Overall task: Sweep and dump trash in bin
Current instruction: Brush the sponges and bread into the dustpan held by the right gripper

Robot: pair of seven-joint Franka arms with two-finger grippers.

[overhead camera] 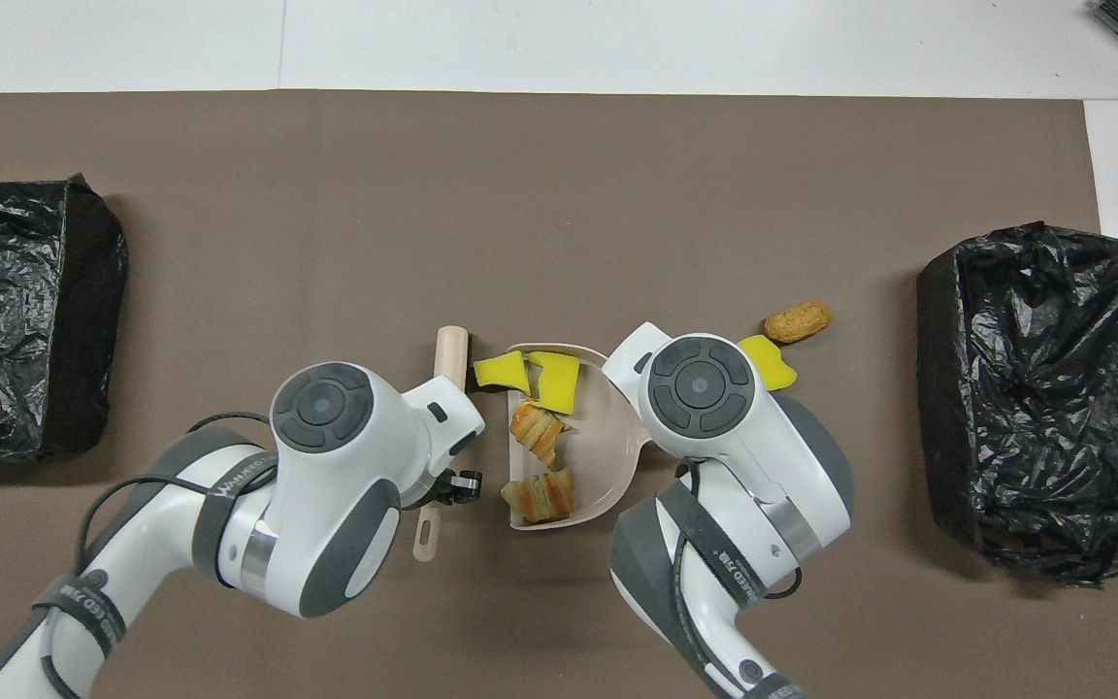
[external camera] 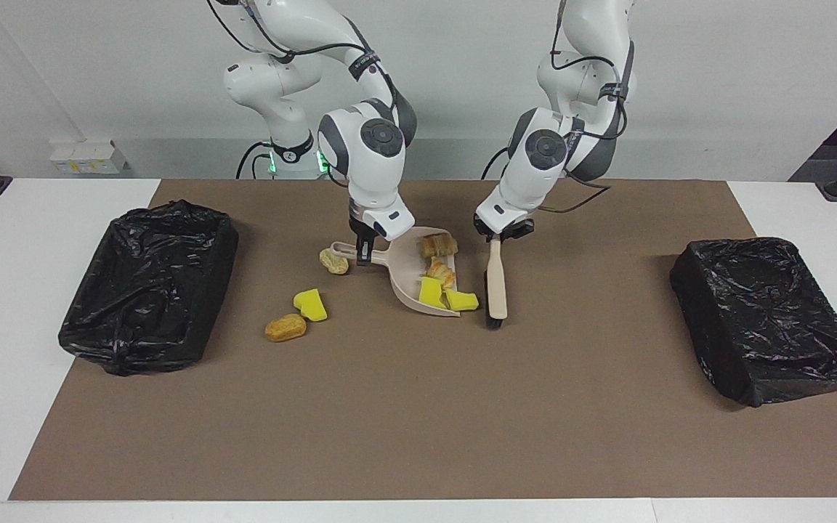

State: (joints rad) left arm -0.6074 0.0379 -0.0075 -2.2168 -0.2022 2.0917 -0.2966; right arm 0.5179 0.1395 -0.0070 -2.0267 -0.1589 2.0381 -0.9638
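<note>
My right gripper [external camera: 362,255] is shut on the handle of the beige dustpan [external camera: 405,274], which rests on the brown mat. In the pan lie two pastry lumps [overhead camera: 535,432] and a yellow sponge chunk [overhead camera: 556,381]; another yellow chunk [external camera: 461,300] sits at its lip. My left gripper [external camera: 497,236] is shut on the handle of a wooden brush [external camera: 495,285], whose bristles touch the mat right beside that chunk. Loose trash lies toward the right arm's end of the table: a tan lump [external camera: 333,261] by the pan's handle, a yellow sponge [external camera: 310,304] and an orange lump [external camera: 285,327].
Two bins lined with black bags stand on the mat, one at the right arm's end [external camera: 146,287] and one at the left arm's end [external camera: 767,319]. The brown mat [external camera: 418,421] covers most of the white table.
</note>
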